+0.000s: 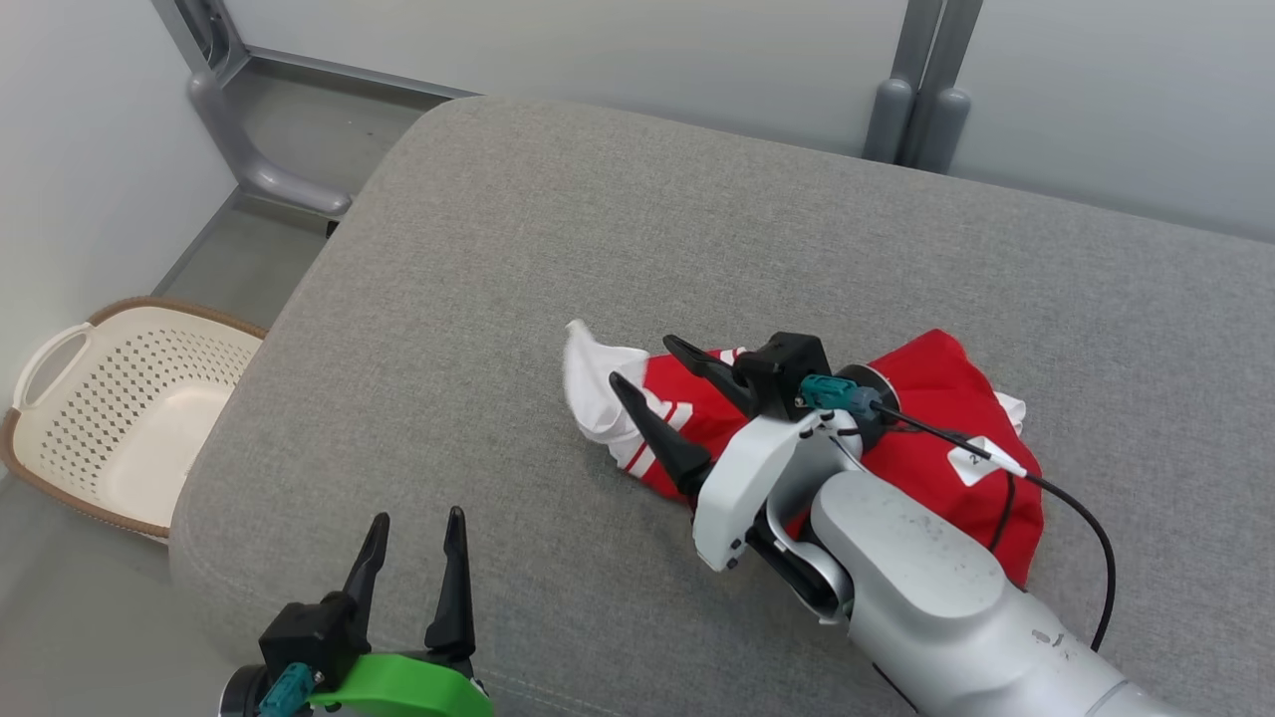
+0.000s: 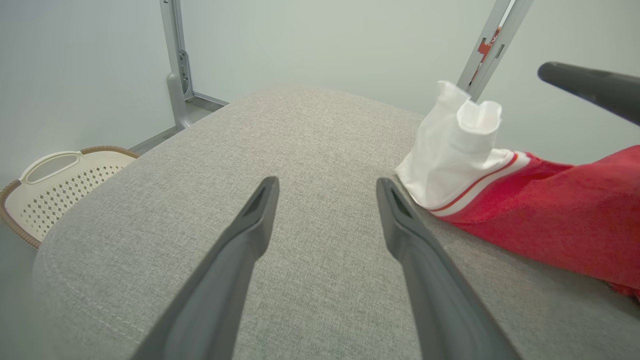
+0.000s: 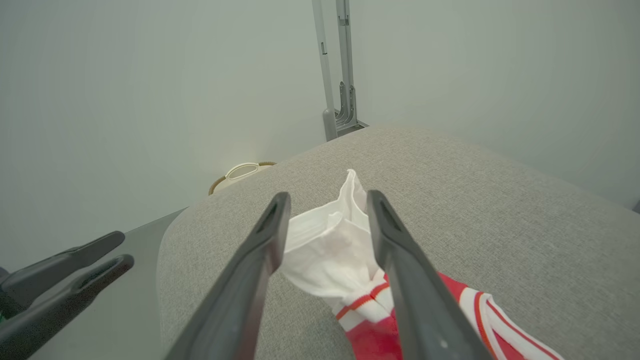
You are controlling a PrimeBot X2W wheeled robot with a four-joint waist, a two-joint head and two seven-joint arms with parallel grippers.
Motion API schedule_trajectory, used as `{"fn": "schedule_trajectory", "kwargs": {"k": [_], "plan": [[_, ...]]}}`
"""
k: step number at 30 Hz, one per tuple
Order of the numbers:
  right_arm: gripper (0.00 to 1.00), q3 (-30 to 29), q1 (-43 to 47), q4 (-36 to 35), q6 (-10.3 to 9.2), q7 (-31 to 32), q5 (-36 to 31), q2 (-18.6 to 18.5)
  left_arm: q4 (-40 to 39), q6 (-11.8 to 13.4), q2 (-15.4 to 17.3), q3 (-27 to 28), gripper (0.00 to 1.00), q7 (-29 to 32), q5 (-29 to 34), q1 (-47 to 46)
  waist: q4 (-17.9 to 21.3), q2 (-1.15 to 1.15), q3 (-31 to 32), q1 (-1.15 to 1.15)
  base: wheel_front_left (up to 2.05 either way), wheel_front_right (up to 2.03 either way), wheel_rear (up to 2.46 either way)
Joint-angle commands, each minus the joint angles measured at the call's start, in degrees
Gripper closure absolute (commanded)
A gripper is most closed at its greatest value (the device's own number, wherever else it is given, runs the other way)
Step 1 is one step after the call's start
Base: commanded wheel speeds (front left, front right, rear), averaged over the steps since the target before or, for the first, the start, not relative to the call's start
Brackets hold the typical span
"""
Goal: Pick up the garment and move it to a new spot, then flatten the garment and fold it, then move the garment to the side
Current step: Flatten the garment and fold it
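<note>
Head view, left to right. Cream perforated basket (image 1: 110, 398) sat on the floor (image 1: 289, 229) off the bench's left edge, apart from it. Grey upholstered bench (image 1: 598, 219) had rounded corners; its near-left corner lay just under the left end effector (image 1: 418, 518).

Left end effector: jaws wide apart, nothing between them, nothing touched. It hung over the front-left corner with bare fabric ahead of it. The left wrist view gave the same: open cloth surface between and beyond the two fingers.

Garment (image 1: 936, 388): red with white striped trim and a white sleeve, bunched in a heap right of the bench's centre, resting on the surface. The white sleeve pointed left.

Right end effector (image 1: 640, 360): jaws parted, one finger to each side of the white sleeve, which lay slack between them in the right wrist view. No pinch seen; could not tell whether the tips brushed the cloth. The arm's black cable (image 1: 1086, 528) looped over the red part.

Open room: broad bare bench behind and left of the garment, more to the right. Two grey metal posts (image 1: 921, 110) stood past the far edge against the pale wall (image 1: 1096, 90).
</note>
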State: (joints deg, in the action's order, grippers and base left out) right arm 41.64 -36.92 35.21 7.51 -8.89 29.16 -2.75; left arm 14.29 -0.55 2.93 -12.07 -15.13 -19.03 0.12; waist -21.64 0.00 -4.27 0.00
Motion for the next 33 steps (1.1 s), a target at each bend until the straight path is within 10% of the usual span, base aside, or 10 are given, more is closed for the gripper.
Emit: {"fn": "schedule_trajectory", "kwargs": {"k": [1,9,26,33], "plan": [[0.00,0.9,0.6,0.4,-0.03,-0.6,0.9,-0.3,-0.2,0.3,0.0,0.3,0.00,0.0,-0.4,-0.6,0.1,0.00,0.0,0.00,0.00,0.00,0.00],[0.00,1.9,1.3,-0.8,-0.03,-3.0,4.8,-0.3,-0.9,0.7,0.0,1.6,0.00,0.0,-0.4,0.9,3.3,0.00,1.6,0.00,0.00,0.00,0.00],[0.00,-25.9,15.3,-4.3,-0.01,0.1,-4.9,-9.9,-1.5,0.3,0.0,1.7,0.00,0.0,0.4,2.4,8.1,0.00,3.1,0.00,0.00,0.00,0.00],[0.00,-27.2,20.6,-8.6,-0.01,6.0,-2.5,-8.0,-1.1,-0.1,0.0,1.9,0.00,0.0,0.6,1.1,8.4,0.00,1.9,0.00,0.00,0.00,0.00]]}}
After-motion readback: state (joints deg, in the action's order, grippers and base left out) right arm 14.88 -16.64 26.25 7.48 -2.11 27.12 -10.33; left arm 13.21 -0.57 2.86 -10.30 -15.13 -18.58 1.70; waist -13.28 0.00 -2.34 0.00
